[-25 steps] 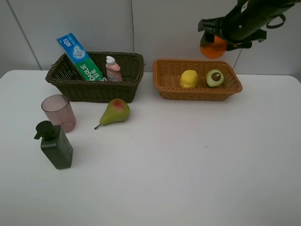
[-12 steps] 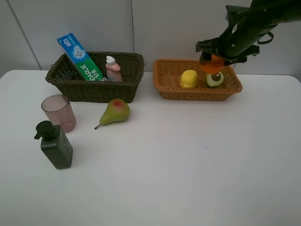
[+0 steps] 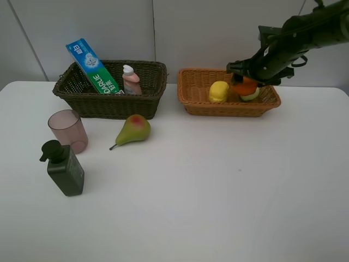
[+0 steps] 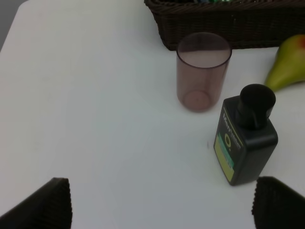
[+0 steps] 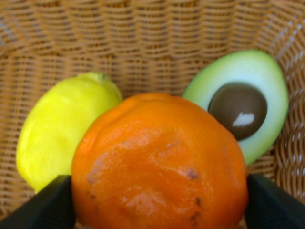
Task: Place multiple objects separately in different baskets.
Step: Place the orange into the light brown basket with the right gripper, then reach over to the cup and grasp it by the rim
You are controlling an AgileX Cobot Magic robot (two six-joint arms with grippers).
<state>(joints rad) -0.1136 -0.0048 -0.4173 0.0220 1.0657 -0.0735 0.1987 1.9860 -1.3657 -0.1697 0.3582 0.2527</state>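
Observation:
My right gripper is shut on the orange, low inside the light orange-tan basket, between the lemon and the avocado half. The right wrist view shows the orange between the fingers, with the lemon and the avocado half behind it. The dark olive-brown basket holds the toothpaste box and the small pink bottle. The pear, the pink cup and the dark green pump bottle stand on the table. My left gripper is open above the table, near the cup and the pump bottle.
The white table runs wide in front of both baskets. A grey wall stands right behind the baskets. The pear lies just in front of the dark basket in the left wrist view.
My right gripper has come down with the orange from above the tan basket into it, between the lemon and the avocado half. The left arm has not moved.

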